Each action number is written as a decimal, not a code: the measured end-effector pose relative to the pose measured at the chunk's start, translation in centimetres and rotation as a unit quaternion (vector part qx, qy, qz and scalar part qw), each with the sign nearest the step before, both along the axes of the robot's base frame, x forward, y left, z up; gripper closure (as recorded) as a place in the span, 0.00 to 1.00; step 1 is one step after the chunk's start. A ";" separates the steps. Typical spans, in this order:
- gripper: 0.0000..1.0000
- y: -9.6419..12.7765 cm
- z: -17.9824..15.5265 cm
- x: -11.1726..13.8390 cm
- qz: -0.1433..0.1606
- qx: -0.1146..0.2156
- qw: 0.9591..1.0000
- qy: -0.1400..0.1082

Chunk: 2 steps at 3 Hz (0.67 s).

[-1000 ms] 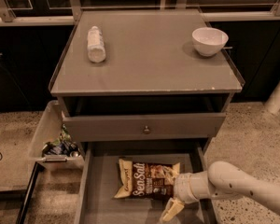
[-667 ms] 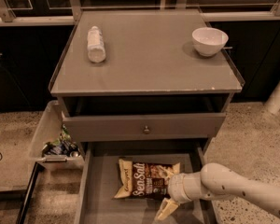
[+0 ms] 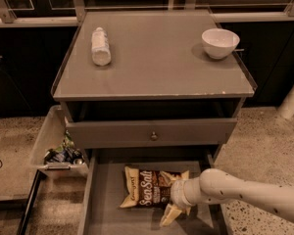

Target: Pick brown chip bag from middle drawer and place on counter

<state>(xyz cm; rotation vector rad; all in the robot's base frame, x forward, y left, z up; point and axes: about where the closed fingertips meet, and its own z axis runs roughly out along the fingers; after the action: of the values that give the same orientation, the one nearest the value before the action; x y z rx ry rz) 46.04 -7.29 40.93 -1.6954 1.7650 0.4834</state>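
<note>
Camera view looked down on a grey cabinet with its counter (image 3: 157, 67) at the top of the scene. On that counter a white bottle (image 3: 100, 46) lay on its side toward the back left, and a white bowl (image 3: 220, 42) stood upright toward the back right, the two well apart. Below the counter's front edge sat a closed grey drawer front (image 3: 196, 130) with a small round knob (image 3: 153, 136) at its middle. Under it the middle drawer (image 3: 108, 207) was pulled out toward the camera, its plain floor bare on the left side. The brown chip bag (image 3: 144, 187) lay flat on that drawer floor, lengthwise from left to right, with its white script facing up. A pale arm (image 3: 250, 196) reached in from the lower right, over the drawer's right wall, and the gripper (image 3: 174, 207) was at the bag's right end, touching or overlapping it; it was open, not clamped on the bag. Left of the cabinet a light bin (image 3: 45, 140) stood on the speckled floor (image 3: 267, 141), holding a jumble of dark cans and wrappers. A white post (image 3: 292, 98) leaned at the right edge.
</note>
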 end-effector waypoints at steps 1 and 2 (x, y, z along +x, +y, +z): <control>0.00 -1.2 -1.2 1.4 -0.004 -0.019 1.000 -0.005; 0.00 -2.2 -2.6 2.3 -0.012 -0.031 0.999 -0.003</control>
<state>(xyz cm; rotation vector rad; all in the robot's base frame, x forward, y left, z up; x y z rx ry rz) 48.32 -9.48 38.37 -1.7141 1.8110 0.4159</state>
